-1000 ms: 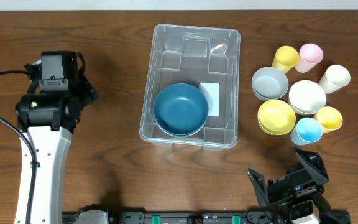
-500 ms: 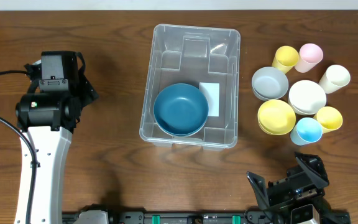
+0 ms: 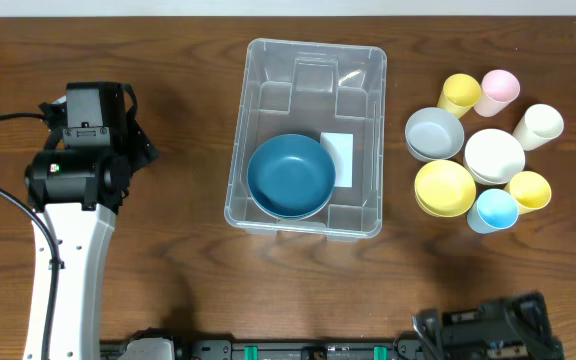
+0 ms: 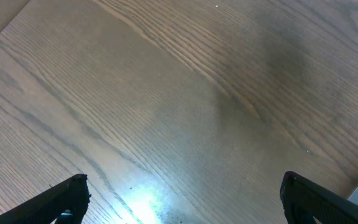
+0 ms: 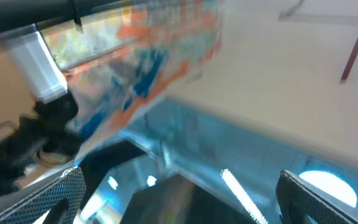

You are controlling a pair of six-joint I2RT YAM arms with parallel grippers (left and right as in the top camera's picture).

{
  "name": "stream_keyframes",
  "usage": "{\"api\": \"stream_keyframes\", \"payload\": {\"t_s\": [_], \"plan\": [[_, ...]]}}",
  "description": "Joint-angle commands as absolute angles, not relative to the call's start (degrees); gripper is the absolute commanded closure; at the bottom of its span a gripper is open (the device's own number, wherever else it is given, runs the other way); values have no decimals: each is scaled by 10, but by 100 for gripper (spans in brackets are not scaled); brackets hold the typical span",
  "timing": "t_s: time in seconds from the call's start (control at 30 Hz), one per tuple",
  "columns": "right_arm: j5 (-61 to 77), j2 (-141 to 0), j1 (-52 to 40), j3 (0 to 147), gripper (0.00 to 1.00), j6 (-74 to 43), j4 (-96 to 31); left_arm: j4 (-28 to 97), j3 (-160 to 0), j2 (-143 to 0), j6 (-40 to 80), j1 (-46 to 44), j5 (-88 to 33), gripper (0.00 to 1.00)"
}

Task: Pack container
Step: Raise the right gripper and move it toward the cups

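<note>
The container (image 3: pixel 308 60), a large clear plastic bin with a white label, stands in the middle of the table with a dark blue bowl (image 3: pixel 291 176) inside it. To its right stand a grey bowl (image 3: pixel 434 133), a white bowl (image 3: pixel 494 155), a yellow bowl (image 3: pixel 444 187), and several cups: yellow (image 3: pixel 458 93), pink (image 3: pixel 499 88), cream (image 3: pixel 539 125), yellow (image 3: pixel 529 190), light blue (image 3: pixel 495 210). My left gripper (image 4: pixel 182 199) is open and empty over bare wood at the left. My right gripper (image 5: pixel 179 199) is open and empty, pulled back at the front edge, its camera tilted away from the table.
My left arm (image 3: pixel 68 230) runs along the left side of the table. The base of my right arm (image 3: pixel 488 335) sits at the bottom edge, right of centre. The table's back edge runs behind the container.
My right arm has drawn back toward the front edge and mostly left the overhead view. The left arm, container, bowls and cups have not moved.
</note>
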State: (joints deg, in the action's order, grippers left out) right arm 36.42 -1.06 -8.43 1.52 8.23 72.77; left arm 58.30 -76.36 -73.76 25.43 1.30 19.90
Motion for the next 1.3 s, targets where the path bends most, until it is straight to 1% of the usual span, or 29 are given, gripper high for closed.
{"api": "stream_keyframes", "payload": {"t_s": [0.0, 0.13, 0.27, 0.53, 0.73, 0.83, 0.97, 1.07, 1.17, 1.27], "plan": [[356, -9, -86, 17, 1, 51, 763, 585, -764, -733, 251, 15, 211, 2], [353, -9, -86, 17, 1, 43, 798, 585, -764, -733, 251, 15, 211, 2], [319, -9, -86, 17, 1, 43, 821, 585, -764, -733, 251, 15, 211, 2], [192, -9, -86, 17, 1, 43, 813, 585, -764, -733, 251, 15, 211, 2], [55, -9, -86, 17, 1, 43, 780, 585, -764, -733, 251, 15, 211, 2], [2, -9, -86, 17, 1, 43, 792, 585, -764, -733, 251, 15, 211, 2], [-23, -9, -86, 17, 1, 43, 822, 585, -764, -733, 251, 15, 211, 2], [-69, -9, -86, 17, 1, 43, 831, 585, -764, -733, 251, 15, 211, 2], [-136, -9, -86, 17, 1, 43, 814, 585, -764, -733, 251, 15, 211, 2], [-187, -9, -86, 17, 1, 43, 765, 585, -764, -733, 251, 15, 211, 2]]}}
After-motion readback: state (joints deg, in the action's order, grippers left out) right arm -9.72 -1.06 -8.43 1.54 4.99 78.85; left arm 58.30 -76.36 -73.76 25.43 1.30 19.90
